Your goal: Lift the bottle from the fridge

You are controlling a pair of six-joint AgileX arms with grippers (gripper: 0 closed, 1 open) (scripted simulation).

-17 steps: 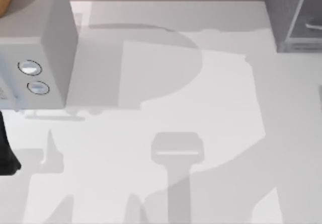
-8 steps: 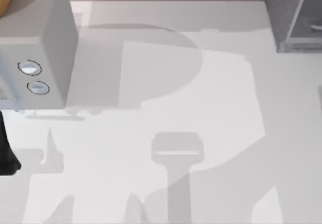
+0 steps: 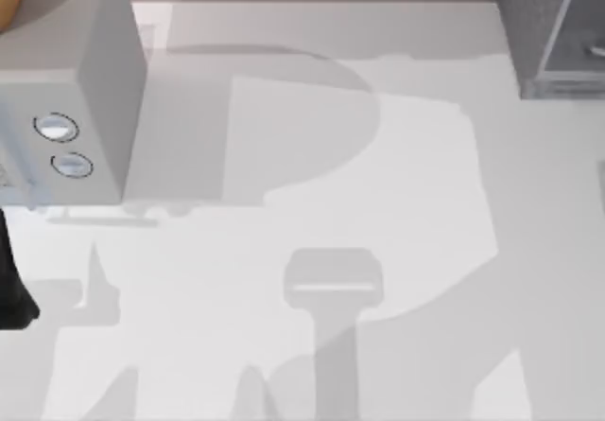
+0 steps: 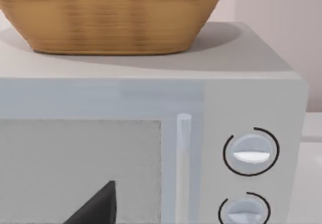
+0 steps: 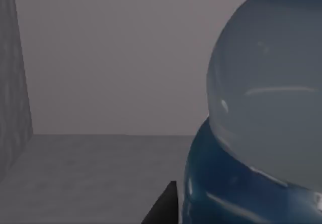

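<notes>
The pale counter (image 3: 397,203) takes up most of the top view, crossed by our own arm shadows. At the upper left of that frame sits the light grey microwave (image 3: 66,90) with its two round dials (image 3: 55,128). Our left wrist view faces its door, with a woven basket (image 4: 110,12) resting on its roof. At the upper right corner of the top view stands the fridge (image 3: 553,28), dark grey with a pale panel. Our right wrist view looks into its dim grey inside, and there the bottle (image 5: 266,123) looms at the right of the frame, standing on the fridge floor. A black fingertip (image 5: 163,209) pokes up just beside it. Whether the right pincer is spread or pinching the bottle, we cannot tell. Another dark finger (image 4: 95,206) shows low before the microwave door, and the left pincer's state we cannot tell either.
</notes>
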